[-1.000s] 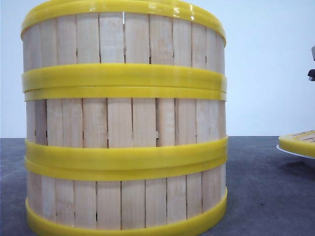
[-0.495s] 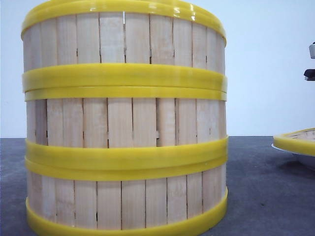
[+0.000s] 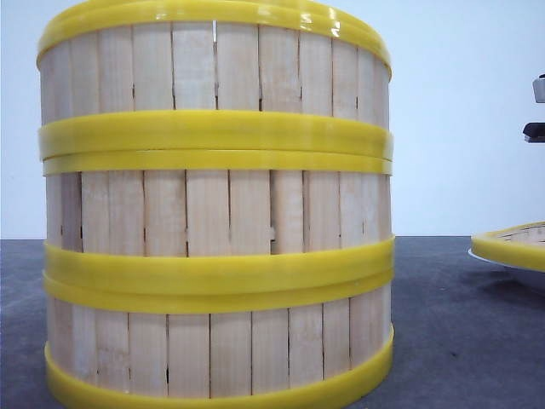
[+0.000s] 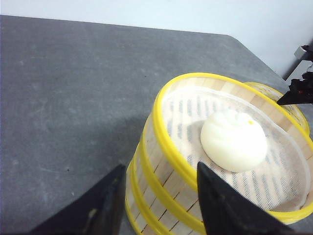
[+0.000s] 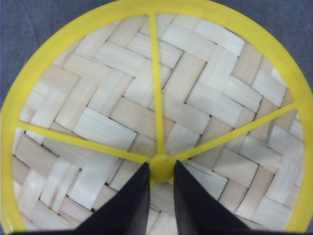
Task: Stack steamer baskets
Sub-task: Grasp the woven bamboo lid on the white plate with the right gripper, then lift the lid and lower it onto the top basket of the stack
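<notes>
Steamer baskets (image 3: 217, 213) stacked three high — upright, axis vertical.

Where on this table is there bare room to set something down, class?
Bare grey tabletop lies beside the stacked steamer baskets, out to the table's far edge. It is crowded off to the right of the stack, where the right gripper holds the woven lid.

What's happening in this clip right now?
Three steamer baskets already stand stacked on the table, and the top one holds a white bun. The left gripper is open beside the stack's rim. The right gripper is pinched on the centre knob of a woven bamboo lid off to the right of the stack.
</notes>
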{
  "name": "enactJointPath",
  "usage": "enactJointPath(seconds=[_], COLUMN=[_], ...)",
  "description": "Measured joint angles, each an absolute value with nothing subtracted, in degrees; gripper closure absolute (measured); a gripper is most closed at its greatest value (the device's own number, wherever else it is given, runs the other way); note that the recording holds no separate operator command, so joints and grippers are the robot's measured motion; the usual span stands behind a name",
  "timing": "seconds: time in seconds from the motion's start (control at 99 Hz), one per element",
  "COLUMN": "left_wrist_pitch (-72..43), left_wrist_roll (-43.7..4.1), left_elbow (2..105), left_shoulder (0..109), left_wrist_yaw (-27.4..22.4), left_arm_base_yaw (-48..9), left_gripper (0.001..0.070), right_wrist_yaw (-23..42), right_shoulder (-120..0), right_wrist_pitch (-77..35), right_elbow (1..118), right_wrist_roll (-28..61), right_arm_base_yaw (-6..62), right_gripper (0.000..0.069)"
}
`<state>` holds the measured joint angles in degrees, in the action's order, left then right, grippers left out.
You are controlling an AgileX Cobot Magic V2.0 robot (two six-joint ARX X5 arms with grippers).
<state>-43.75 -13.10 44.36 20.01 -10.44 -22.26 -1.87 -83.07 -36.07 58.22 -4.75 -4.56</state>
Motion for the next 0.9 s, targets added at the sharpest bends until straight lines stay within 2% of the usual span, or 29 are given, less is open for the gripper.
enactJointPath(seconds=[0.404, 0.677, 0.899], left_wrist_pitch=[-44.77, -44.8, -44.77], left_wrist_roll=[-13.1, -13.1, -13.1], left_elbow=[44.36, 44.36, 44.36], left_shoulder=[20.01, 20.01, 20.01], left_wrist_yaw=[-10.46, -10.46, -10.44], left_arm_base_yaw=[-22.26, -22.26, -22.26], left_gripper=[0.044, 0.044, 0.044], right_wrist_yaw=[-1.85, -1.91, -6.79], right_shoulder=[-81.71, -75.09, -70.22], right_wrist_pitch=[-35.86, -37.45, -39.94], right_elbow=[58.48, 62.22, 63.35], right_wrist_roll=[-4.75, -4.67, -4.49], right_arm_base_yaw=[-4.56, -4.45, -1.98], right_gripper=[0.0636, 0.0637, 0.0637])
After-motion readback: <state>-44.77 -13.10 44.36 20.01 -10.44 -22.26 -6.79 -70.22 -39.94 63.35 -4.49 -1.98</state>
